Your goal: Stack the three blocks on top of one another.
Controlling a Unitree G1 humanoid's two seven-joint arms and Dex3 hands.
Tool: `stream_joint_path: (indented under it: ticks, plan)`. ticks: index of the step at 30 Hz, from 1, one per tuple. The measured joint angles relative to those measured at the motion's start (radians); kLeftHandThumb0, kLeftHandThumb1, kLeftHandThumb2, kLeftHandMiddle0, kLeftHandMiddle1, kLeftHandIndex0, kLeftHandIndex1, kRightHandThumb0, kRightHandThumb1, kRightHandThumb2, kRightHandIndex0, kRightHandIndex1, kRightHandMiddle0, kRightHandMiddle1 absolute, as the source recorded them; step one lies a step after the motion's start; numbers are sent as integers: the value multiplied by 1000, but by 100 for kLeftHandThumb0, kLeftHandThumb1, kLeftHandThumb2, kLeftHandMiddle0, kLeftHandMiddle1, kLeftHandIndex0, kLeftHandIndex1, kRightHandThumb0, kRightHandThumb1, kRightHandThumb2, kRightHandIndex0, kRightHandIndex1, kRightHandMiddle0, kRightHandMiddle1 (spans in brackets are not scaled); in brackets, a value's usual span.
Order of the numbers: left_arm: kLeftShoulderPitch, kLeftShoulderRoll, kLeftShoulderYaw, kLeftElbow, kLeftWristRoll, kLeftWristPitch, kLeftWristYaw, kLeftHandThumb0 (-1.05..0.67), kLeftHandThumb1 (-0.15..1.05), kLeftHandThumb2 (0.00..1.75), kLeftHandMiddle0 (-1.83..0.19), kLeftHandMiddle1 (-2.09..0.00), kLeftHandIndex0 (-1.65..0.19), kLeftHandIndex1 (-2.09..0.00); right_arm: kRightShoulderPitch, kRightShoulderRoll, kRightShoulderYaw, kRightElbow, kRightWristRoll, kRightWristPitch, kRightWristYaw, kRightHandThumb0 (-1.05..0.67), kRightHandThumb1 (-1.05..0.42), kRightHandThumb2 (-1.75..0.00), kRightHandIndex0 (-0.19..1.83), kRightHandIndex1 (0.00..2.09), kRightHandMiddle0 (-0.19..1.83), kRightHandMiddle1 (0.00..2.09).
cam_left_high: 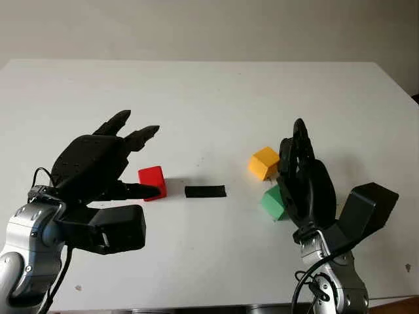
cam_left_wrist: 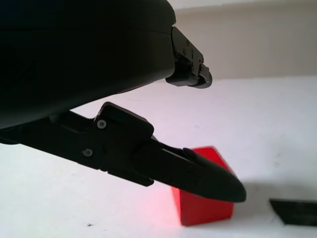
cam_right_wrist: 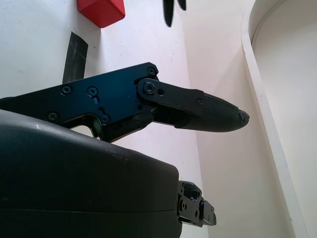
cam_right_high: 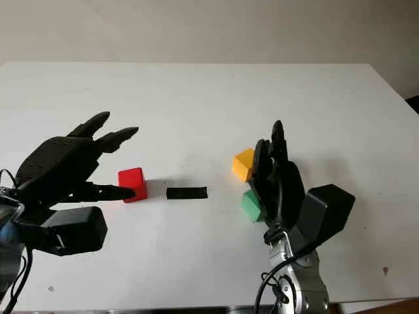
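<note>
From the head camera's left eye, a white table [cam_left_high: 209, 98] fills the scene. The left hand [cam_left_high: 98, 167] hangs at about eight o'clock from the table's middle, open and holding nothing, one fingertip [cam_left_high: 152, 191] lying just in front of the red block [cam_left_high: 152, 182]; I cannot tell whether it touches. Just beside that block, toward three o'clock, a strip of black tape [cam_left_high: 205, 191] lies flat on the table. Farther along the same line sits the yellow block [cam_left_high: 264, 162], with the green block [cam_left_high: 273, 203] close at its six o'clock, the two apart or barely meeting. The right hand [cam_left_high: 306, 180] stands edge-on just at three o'clock of both, open, gripping nothing, partly covering the green one.

The right eye gives the same layout, all three blocks resting separately on the table, none stacked.

At the left wrist, a black finger [cam_left_wrist: 198, 176] crosses in front of the red block [cam_left_wrist: 210, 206], with a corner of the tape [cam_left_wrist: 297, 210] beyond.

At the right wrist, one finger [cam_right_wrist: 208, 114] reaches out over bare table, with the red block [cam_right_wrist: 101, 11] and the tape [cam_right_wrist: 74, 57] well beyond.
</note>
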Motion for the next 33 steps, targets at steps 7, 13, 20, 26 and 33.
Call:
stream_joint_path:
  ticks: [7, 13, 20, 26, 33]
  plan:
    - [-15, -8, -35, 30, 68, 27, -15, -90, 105, 13, 5, -5, -26, -5, 6, 0, 5, 0, -3, 0, -1, -68, -105, -65, -19, 0, -19, 0]
    - [-25, -26, -73, 58, 144, 58, -21, -89, 105, 17, 3, -6, -26, -5, 6, -1, 5, 0, -5, -1, 0, -68, -105, -65, -19, 0, -19, 0]
    - [-28, -66, -89, 91, 144, 74, -18, -88, 105, 17, 0, -6, -30, -7, 6, -2, 5, 0, -8, -1, 0, -69, -105, -65, -19, 0, -19, 0]
    - [-28, -68, -93, 102, 143, 70, 1, -86, 105, 19, -4, -7, -38, -12, 6, -4, 2, 0, -6, -1, 3, -68, -105, -64, -19, 0, -19, 0]
    - [-28, -68, -100, 104, 145, 75, 6, -73, 105, 18, -14, -7, -42, -42, 6, -4, 1, 0, -7, -1, 3, -68, -105, -64, -19, 0, -19, 0]
